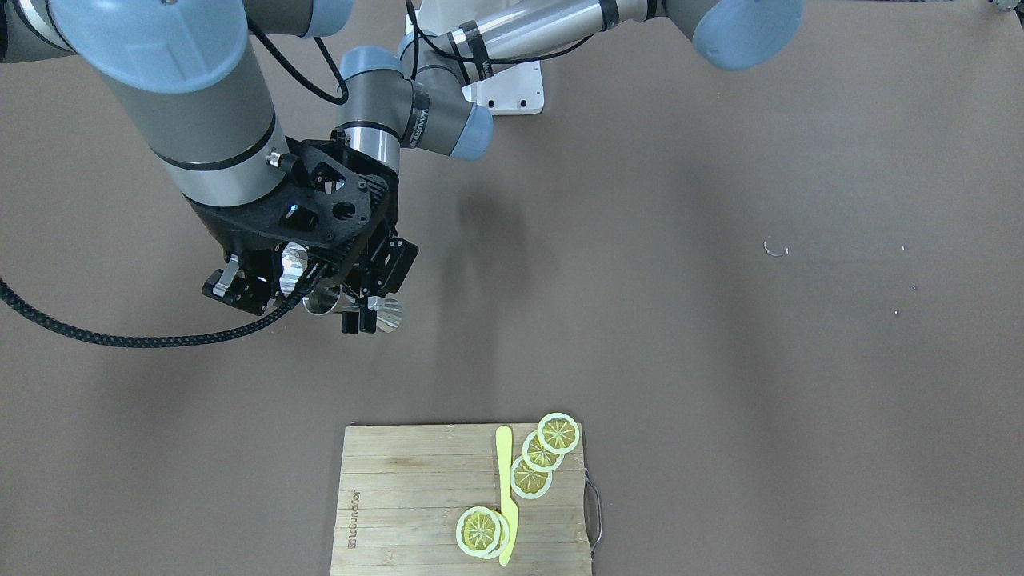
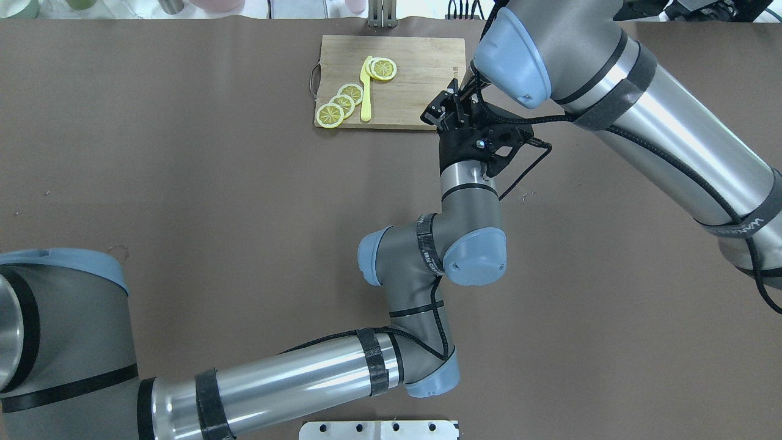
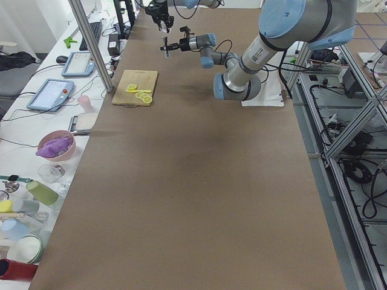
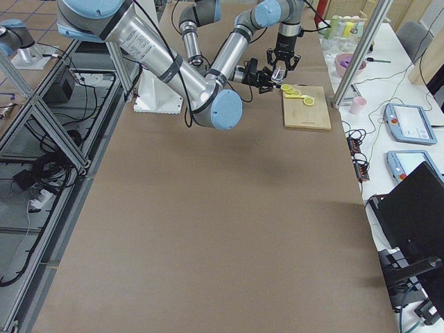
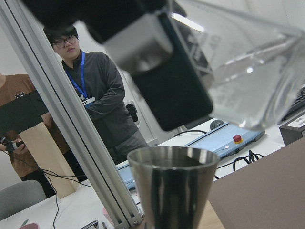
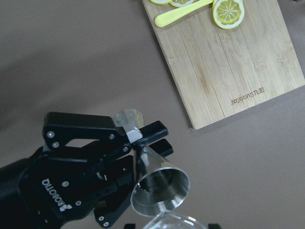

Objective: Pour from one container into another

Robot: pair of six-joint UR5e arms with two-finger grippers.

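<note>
A: How is the glass cup placed?
B: It is gripped in the right claw, on the left. Just right of it, the jigger is clenched at its waist by the left claw, axis roughly level, mouth toward the cup.

From this end the brown desk runs away long and mostly bare. The right arm is the big near one; it folds at a blue elbow, goes up, and drops its tool down from above. The left arm, smaller and further off, brings its tool in sideways. The two tools sit just beside each other, near the wooden cutting board, but they're way too tiny to tell what's in them. Lemon slices lie on the board's far end. Off the desk there's a pink cup and a tablet.
</note>
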